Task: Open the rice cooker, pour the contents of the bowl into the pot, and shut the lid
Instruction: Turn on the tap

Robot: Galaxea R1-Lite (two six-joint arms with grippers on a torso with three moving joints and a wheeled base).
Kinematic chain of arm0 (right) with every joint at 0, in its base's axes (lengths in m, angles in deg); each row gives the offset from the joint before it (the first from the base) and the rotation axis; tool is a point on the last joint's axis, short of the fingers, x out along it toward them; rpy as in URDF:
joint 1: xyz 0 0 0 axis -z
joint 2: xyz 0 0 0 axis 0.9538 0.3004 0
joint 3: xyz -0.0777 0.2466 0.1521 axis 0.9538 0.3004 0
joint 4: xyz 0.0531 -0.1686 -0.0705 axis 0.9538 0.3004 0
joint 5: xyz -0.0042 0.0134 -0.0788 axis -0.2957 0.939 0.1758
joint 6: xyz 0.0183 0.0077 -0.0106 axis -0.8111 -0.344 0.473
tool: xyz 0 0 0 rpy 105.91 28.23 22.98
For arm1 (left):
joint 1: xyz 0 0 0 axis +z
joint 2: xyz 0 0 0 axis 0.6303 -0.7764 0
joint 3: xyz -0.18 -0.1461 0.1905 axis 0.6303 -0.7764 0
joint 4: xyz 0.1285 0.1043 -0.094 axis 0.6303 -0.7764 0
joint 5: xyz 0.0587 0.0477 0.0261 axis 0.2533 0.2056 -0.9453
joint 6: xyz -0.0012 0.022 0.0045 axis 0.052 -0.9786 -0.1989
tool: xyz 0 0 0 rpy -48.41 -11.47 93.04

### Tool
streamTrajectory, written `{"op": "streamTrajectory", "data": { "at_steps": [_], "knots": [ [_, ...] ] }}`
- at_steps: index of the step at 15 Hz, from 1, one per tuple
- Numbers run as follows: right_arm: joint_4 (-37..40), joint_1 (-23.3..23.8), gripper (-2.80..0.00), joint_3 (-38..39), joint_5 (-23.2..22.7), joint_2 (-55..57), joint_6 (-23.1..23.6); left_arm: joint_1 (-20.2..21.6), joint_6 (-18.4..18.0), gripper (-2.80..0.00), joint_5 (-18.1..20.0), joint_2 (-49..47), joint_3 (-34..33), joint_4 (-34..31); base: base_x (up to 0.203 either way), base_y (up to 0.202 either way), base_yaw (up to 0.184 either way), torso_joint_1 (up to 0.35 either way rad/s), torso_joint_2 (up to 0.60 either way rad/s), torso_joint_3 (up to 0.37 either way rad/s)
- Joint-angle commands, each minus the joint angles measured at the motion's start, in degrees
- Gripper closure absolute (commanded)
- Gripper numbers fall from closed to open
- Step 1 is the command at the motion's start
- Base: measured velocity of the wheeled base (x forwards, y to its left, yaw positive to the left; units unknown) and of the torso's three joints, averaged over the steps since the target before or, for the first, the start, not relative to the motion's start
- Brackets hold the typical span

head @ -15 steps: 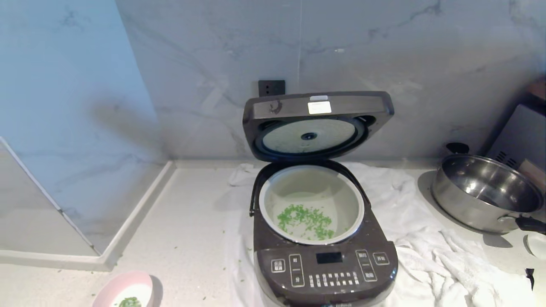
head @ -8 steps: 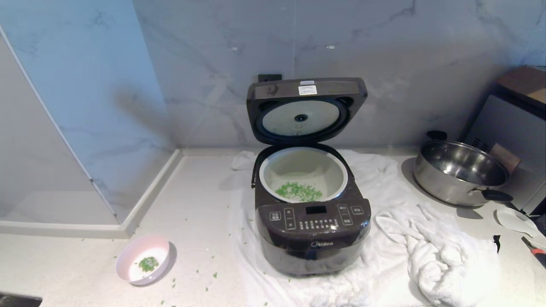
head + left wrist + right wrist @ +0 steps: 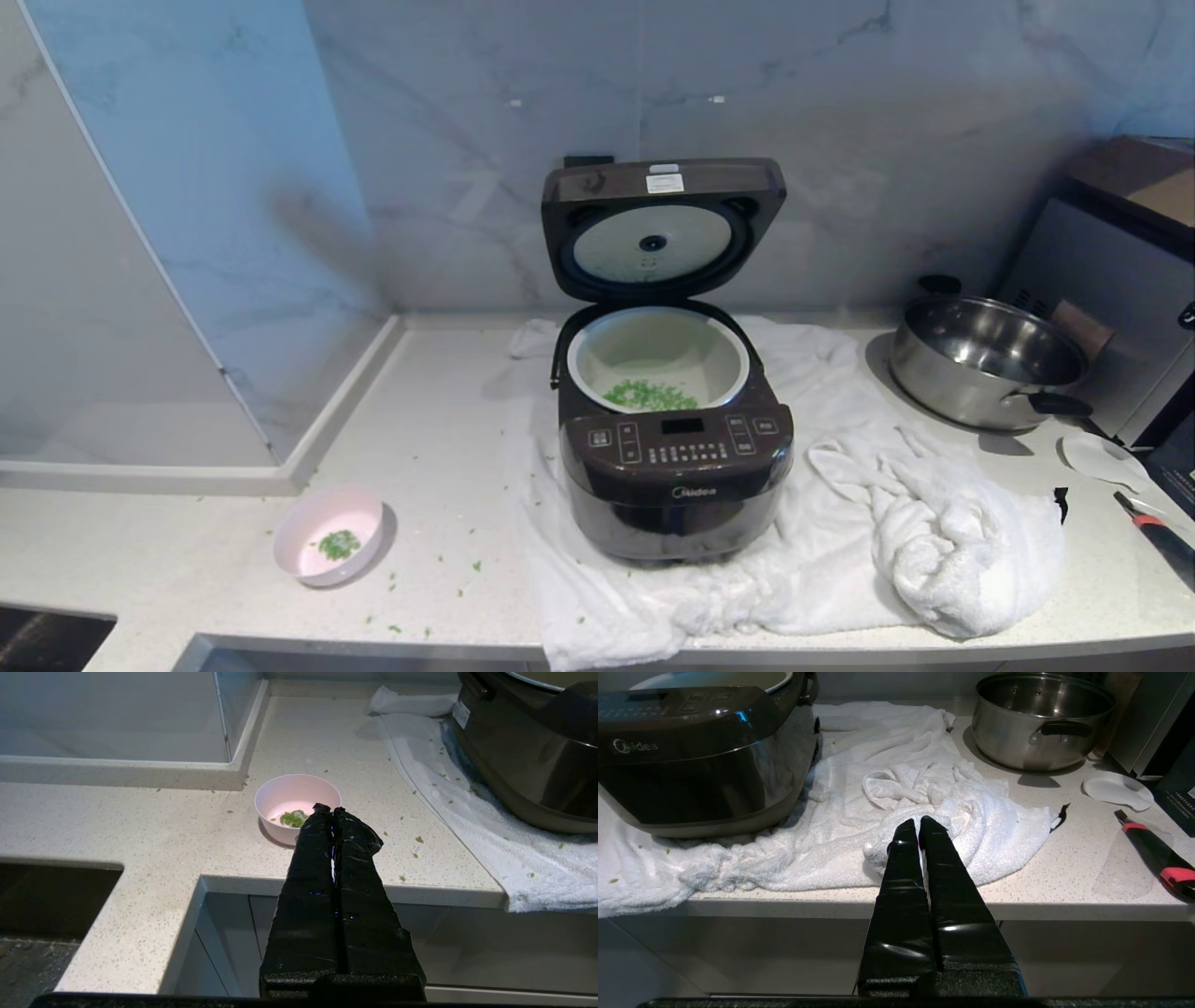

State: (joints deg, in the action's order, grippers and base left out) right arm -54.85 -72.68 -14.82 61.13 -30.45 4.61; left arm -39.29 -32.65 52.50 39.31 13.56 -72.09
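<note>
The rice cooker [image 3: 677,471] stands mid-counter on a white towel, its lid [image 3: 663,229] hinged up and the silver inner plate facing me. Chopped green bits [image 3: 651,396] lie on the floor of the white pot [image 3: 653,345]. The pink bowl [image 3: 317,518] sits upright near the front left counter edge with a few green bits [image 3: 338,544] inside. Neither arm shows in the head view. My left gripper [image 3: 329,808] hangs shut and empty off the counter's front edge, short of the bowl [image 3: 289,791]. My right gripper [image 3: 919,821] is shut and empty before the towel.
A crumpled white towel [image 3: 934,532] spreads right of the cooker. A steel pan [image 3: 985,359], a white dish [image 3: 1102,459] and a red-black cutter [image 3: 1153,527] lie far right. A marble-patterned wall corner juts out at the left. Loose green bits [image 3: 448,569] dot the counter.
The whole head view has drawn back from the counter, so cooker and bowl look smaller and the front edge shows. Nothing on the counter has moved.
</note>
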Motion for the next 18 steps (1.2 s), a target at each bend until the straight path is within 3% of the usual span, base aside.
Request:
{"op": "streamTrajectory", "data": {
  "at_steps": [1,7,18],
  "knots": [
    [0.01,-0.02,0.00,0.01,-0.02,0.06,0.06,-0.01,0.06,0.00,0.01,-0.06,0.00,-0.01,0.000,0.000,0.000,0.000,0.00,0.000],
    [0.01,-0.02,0.00,0.01,-0.02,0.06,0.05,0.02,0.00,0.00,0.01,-0.05,0.00,-0.01,0.002,-0.001,0.016,0.000,0.00,0.000],
    [0.01,-0.02,0.00,0.01,-0.02,0.06,-0.03,-0.01,0.05,0.00,0.01,-0.03,0.00,-0.01,0.000,-0.007,0.175,0.004,0.00,0.001]
  ]
}}
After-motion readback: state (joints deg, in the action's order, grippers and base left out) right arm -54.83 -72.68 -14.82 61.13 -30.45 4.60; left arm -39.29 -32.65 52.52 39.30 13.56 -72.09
